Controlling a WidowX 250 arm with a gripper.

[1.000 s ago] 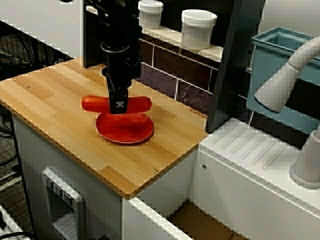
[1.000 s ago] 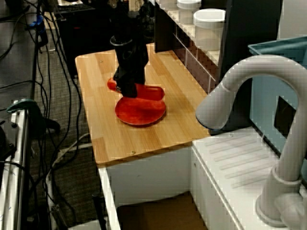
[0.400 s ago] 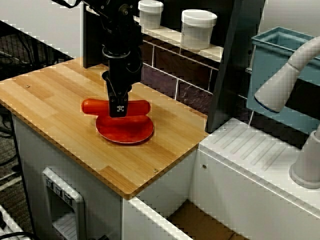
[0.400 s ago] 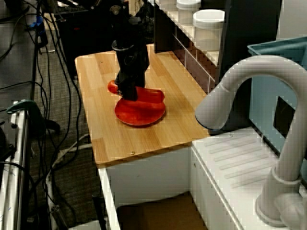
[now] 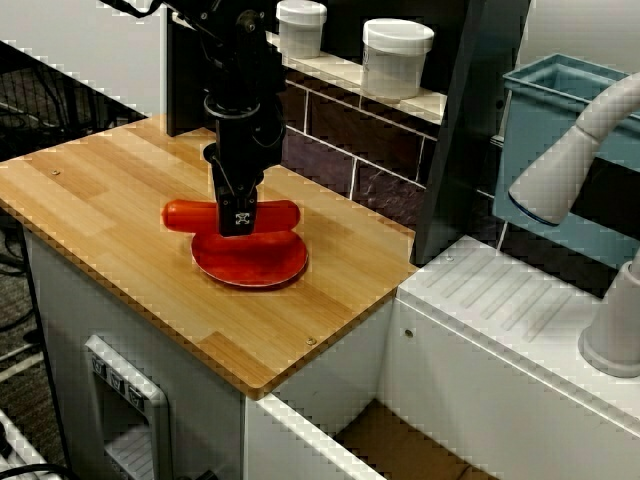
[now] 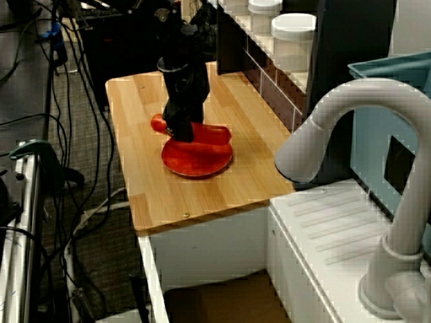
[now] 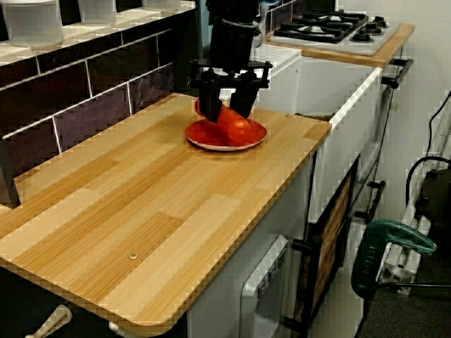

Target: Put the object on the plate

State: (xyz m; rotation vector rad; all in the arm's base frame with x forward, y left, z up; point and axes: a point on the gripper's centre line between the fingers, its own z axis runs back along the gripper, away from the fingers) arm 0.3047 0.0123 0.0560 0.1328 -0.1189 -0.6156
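Even, soft indoor light is falling from above in all three views, casting only faint shadows under the plate [image 5: 250, 257]. The counter [image 7: 141, 211] is showing mild sheen toward 6 o'clock. Jagged aliasing is running along high-contrast edges. The faucet [image 6: 350, 134] at 3 o'clock is looking soft, slightly out of focus.

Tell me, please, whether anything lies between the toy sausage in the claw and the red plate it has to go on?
Nothing visible does. The claw grips the toy sausage directly over the red plate, whose surface is bare. The sausage is wider than the plate, so its ends overhang the rim; whether it already touches the plate is unclear.
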